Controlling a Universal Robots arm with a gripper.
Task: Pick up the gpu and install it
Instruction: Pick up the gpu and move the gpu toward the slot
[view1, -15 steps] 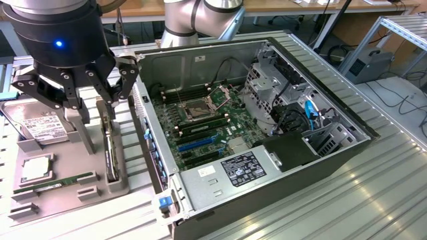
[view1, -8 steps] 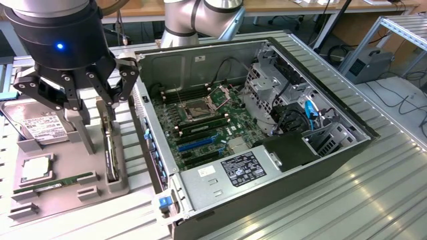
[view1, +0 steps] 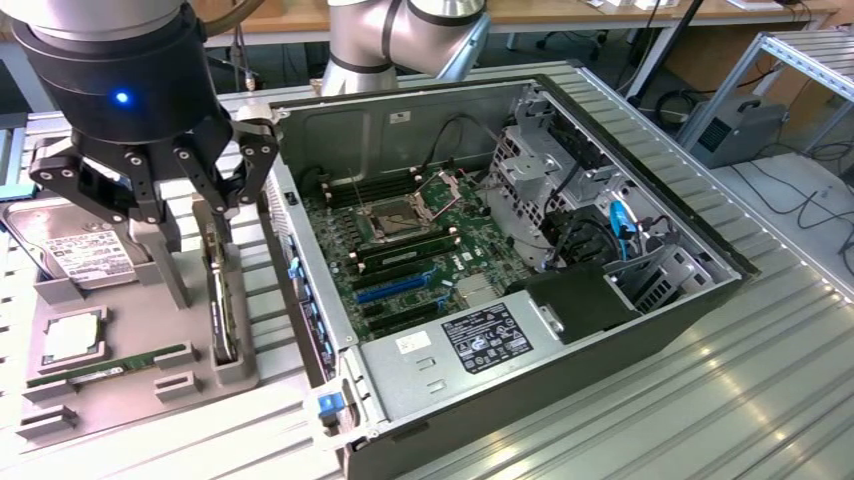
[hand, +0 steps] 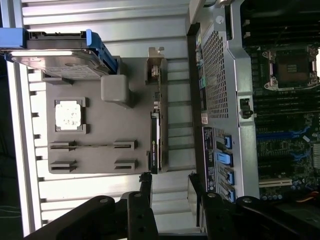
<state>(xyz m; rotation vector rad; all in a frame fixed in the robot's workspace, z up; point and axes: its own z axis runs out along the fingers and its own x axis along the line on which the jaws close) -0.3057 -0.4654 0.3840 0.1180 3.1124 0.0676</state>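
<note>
My gripper (view1: 187, 215) is part open, grasping nothing, over the gpu (view1: 222, 300) standing on edge in its grey holder (view1: 120, 370). My fingers (view1: 220, 195) hide its far end. The computer case (view1: 561, 390) sits at three o'clock in the exterior view.

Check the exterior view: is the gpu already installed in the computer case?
No, the gpu stands on edge in the grey holder beside the computer case, below the open gripper.
</note>
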